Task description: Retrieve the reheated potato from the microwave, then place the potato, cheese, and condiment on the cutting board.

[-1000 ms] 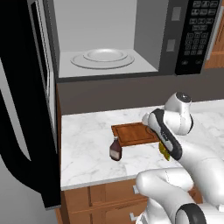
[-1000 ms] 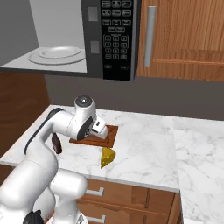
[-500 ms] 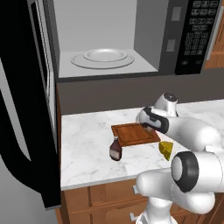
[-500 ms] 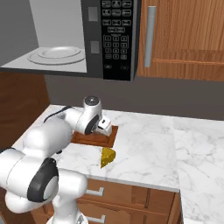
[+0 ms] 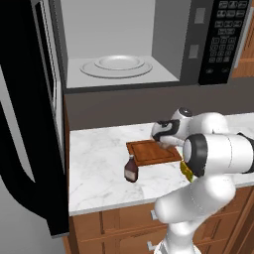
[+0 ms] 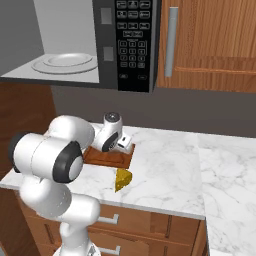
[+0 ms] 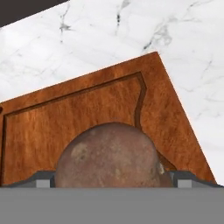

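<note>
Microwave (image 5: 124, 59) door open, turntable holding a plate. Bottle (image 5: 131, 169) stands just off the board (image 5: 149, 154)'s left corner. Potato (image 7: 111, 159) sits between the spread gripper (image 7: 111, 181) tips, over the board: you're placing it. Cheese (image 6: 123, 179) lies on the counter right of the board. Next, probably back off clear, then fetch the cheese.

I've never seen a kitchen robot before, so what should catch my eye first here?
The microwave gapes open above the counter, its turntable holding a plate. Below it, the white arm's gripper reaches over the cutting board, and the hand view shows the brown potato between its fingertips. The condiment and cheese sit on the marble beside the board.
</note>
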